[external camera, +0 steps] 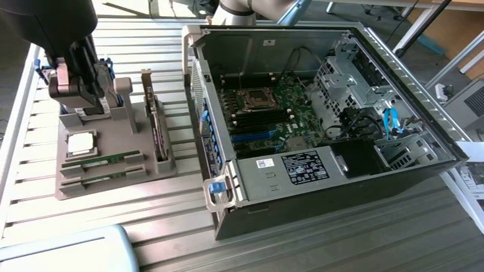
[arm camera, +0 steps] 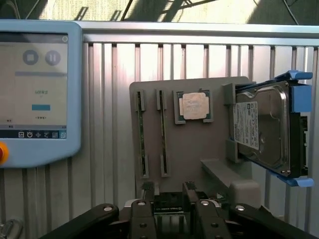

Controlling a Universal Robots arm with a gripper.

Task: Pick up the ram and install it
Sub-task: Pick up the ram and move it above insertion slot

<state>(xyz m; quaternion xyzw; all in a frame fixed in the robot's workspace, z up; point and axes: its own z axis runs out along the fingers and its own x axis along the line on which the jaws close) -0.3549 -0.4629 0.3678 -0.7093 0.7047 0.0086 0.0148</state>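
While the gripper [external camera: 85, 106] hangs at the upper left of the exterior view, over the far end of the grey parts holder [external camera: 113, 191], its fingers [arm camera: 143, 219] stand spread with nothing between them.
Item: the ram [external camera: 102, 161], a green stick seated in a slot near the holder's lower edge, left of frame centre, well apart from the gripper; a second ram stick [external camera: 106, 179] in the slot just beside it.
Item: processor chip [external camera: 81, 144], in a square recess just above the sticks.
Item: hard drive [arm camera: 259, 132] in blue rails, upright on the holder.
Item: expansion card [external camera: 155, 129], on edge along the holder's right side.
Item: open computer case [external camera: 393, 181], centre and right, motherboard [external camera: 272, 113] exposed.
Item: teach pendant [external camera: 68, 252], lower left corner, on the slatted metal table [external camera: 174, 221].
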